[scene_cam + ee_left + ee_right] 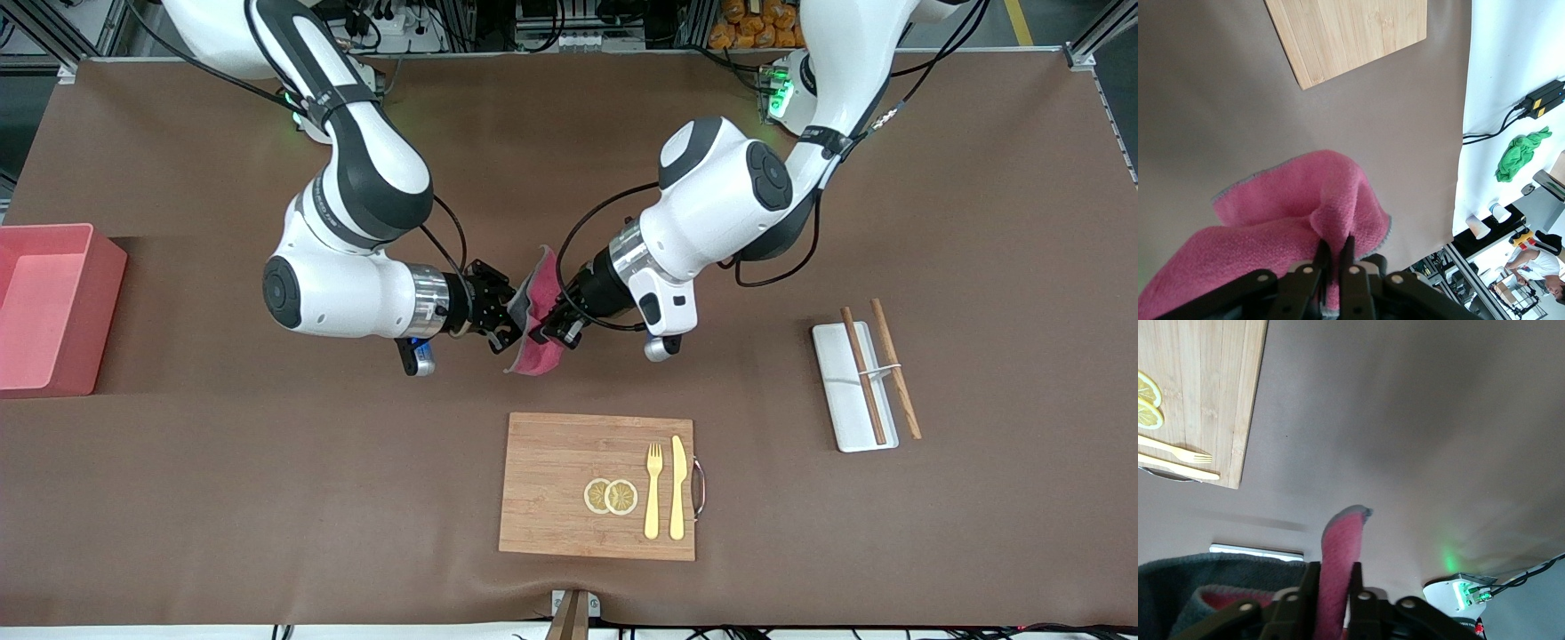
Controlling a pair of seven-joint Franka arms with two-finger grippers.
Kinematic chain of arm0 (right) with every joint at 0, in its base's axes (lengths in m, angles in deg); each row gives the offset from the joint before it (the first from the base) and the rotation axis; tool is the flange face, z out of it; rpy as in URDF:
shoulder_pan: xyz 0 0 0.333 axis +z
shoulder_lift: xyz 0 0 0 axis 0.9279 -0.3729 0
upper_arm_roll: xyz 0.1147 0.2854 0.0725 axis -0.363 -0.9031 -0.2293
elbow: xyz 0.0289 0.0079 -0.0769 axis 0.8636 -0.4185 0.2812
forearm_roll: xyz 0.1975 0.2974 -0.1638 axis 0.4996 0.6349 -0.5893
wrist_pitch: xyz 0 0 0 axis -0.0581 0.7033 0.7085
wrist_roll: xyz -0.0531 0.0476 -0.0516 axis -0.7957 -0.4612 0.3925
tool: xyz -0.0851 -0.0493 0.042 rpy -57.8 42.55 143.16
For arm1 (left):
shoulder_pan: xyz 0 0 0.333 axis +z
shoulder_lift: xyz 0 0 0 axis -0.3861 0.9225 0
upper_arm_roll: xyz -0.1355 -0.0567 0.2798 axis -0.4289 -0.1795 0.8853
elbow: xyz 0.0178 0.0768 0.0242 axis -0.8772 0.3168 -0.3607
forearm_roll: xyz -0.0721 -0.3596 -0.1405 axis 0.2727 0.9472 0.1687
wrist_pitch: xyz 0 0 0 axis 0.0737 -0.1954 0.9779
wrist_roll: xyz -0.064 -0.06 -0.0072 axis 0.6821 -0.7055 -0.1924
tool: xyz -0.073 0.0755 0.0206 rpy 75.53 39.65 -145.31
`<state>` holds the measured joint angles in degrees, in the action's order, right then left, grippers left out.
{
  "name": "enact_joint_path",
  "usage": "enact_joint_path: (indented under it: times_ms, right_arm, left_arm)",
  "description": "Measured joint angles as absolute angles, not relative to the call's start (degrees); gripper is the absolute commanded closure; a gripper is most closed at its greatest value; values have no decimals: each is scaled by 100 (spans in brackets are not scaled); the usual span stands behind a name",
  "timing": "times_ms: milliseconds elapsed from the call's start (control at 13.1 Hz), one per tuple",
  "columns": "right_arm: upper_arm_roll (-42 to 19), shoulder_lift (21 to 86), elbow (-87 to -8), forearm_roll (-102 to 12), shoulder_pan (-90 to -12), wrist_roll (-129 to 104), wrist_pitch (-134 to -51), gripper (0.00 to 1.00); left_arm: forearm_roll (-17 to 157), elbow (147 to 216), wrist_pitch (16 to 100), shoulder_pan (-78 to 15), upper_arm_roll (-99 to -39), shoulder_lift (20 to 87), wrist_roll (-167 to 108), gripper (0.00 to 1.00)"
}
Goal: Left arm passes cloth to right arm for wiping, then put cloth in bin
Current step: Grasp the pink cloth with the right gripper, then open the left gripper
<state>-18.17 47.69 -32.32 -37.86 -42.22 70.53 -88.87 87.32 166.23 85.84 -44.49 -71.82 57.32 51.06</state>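
The crimson cloth (544,283) with a grey border hangs in the air between both grippers, over the table just beyond the cutting board's back edge. My left gripper (544,331) is shut on a fold of it; the left wrist view shows the fold pinched between the jaws (1336,245), with the cloth (1305,200) spreading out past them. My right gripper (514,320) meets it from the other end. In the right wrist view its jaws (1336,572) stand against both sides of a strip of the cloth (1341,537). The pink bin (44,307) stands at the right arm's end of the table.
A wooden cutting board (551,484) with two lemon slices (610,496), a fork (653,489) and a knife (678,487) lies nearer the front camera than the grippers. A white tray (840,391) with chopsticks (862,373) lies toward the left arm's end.
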Motion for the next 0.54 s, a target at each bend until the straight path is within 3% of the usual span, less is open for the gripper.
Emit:
enact_joint_path:
  times_ms: [77, 536]
  right_arm:
    - [-1812, 4768, -3232, -3786, -4222, 7000, -8882, 100]
    - [-1687, 4717, -3506, -4351, -4252, 5580, -8879, 100]
  left_arm:
    - [8732, 16615, 8588, -4449, -7171, 5732, 5106, 0]
    - [8299, 16463, 8452, -4334, -7116, 5671, 5094, 0]
